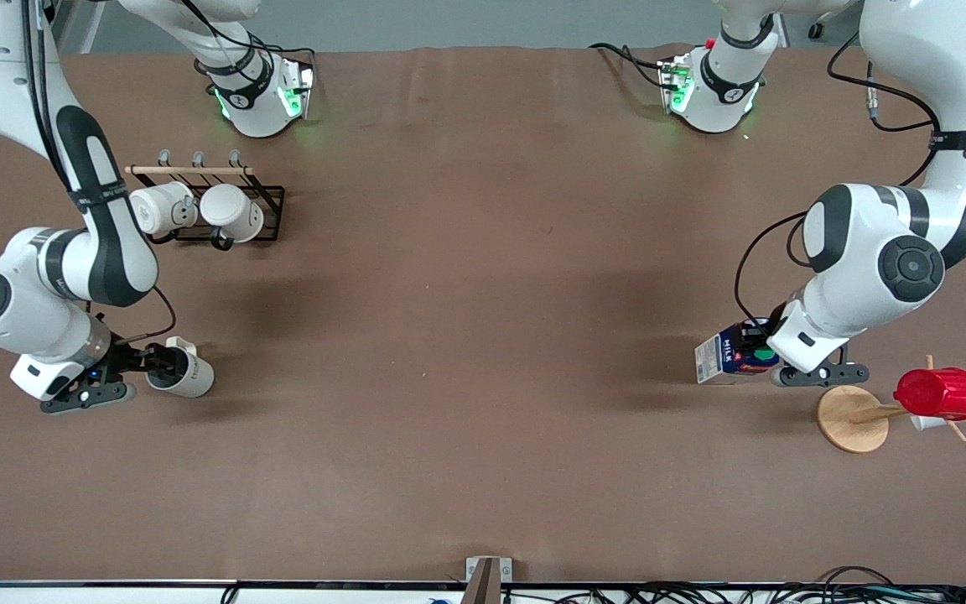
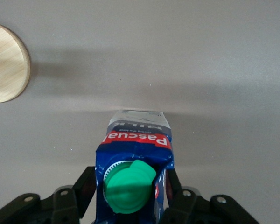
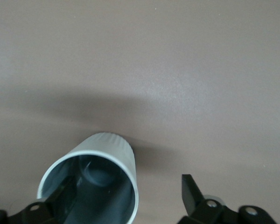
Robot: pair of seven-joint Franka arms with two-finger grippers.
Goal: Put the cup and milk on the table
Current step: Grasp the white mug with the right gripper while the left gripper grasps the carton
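Right gripper (image 1: 152, 362) over the table (image 1: 483, 335) at the right arm's end, one finger inside the cup (image 1: 181, 369) and one outside, open around its rim; cup tilted, mouth toward the gripper, handle at about 12 o'clock on top. From the cup, a black rack (image 1: 223, 210) with two white mugs (image 1: 198, 211) sits at 12 o'clock, farther from the front camera. Left gripper (image 1: 755, 352) at the left arm's end, fingers (image 2: 175, 186) clamped on both sides of the milk (image 2: 133, 158), green cap (image 2: 128, 186) facing the wrist camera. At 4 o'clock from the milk, a wooden stand (image 1: 852, 418) carrying a red cup (image 1: 940, 393).
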